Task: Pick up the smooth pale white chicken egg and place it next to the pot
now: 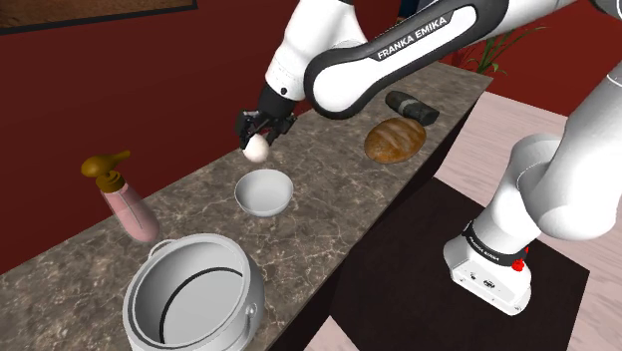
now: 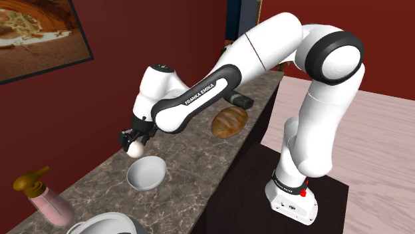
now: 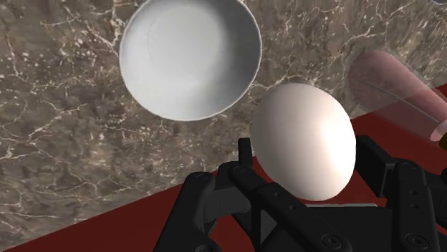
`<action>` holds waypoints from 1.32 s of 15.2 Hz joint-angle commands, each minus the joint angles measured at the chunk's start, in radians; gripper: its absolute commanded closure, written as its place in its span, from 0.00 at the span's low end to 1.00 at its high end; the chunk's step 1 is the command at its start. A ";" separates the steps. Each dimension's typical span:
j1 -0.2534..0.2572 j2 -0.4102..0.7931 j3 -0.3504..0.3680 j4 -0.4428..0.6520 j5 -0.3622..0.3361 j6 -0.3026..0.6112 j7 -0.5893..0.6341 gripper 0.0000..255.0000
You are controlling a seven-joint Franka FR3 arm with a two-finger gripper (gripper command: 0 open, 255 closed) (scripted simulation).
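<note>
While the gripper (image 1: 256, 142) clamps the egg (image 1: 257, 150), a bowl (image 1: 264, 192) lies between it and the pot (image 1: 150, 299).

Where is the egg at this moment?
In the shoulder view the white egg is left of the middle, clasped in the gripper above the marbled counter, just beyond the white bowl.

**Q:** Shoulder view?
**A:** Beside the stand (image 1: 409, 284), looking down along the desk (image 1: 329, 204).
**Q:** Second exterior view?
**A:** Similar side, farther back; both share bowl (image 1: 264, 191) and pot (image 1: 253, 299).
**Q:** Wrist view?
**A:** Close above that bowl, facing down.
</note>
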 commanded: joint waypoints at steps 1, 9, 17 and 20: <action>0.015 0.046 0.019 0.054 -0.046 -0.003 0.072 1.00; 0.119 0.243 0.048 0.310 -0.225 -0.060 0.330 1.00; 0.173 0.353 0.038 0.399 -0.288 -0.041 0.414 1.00; 0.176 0.373 0.033 0.384 -0.296 -0.007 0.421 1.00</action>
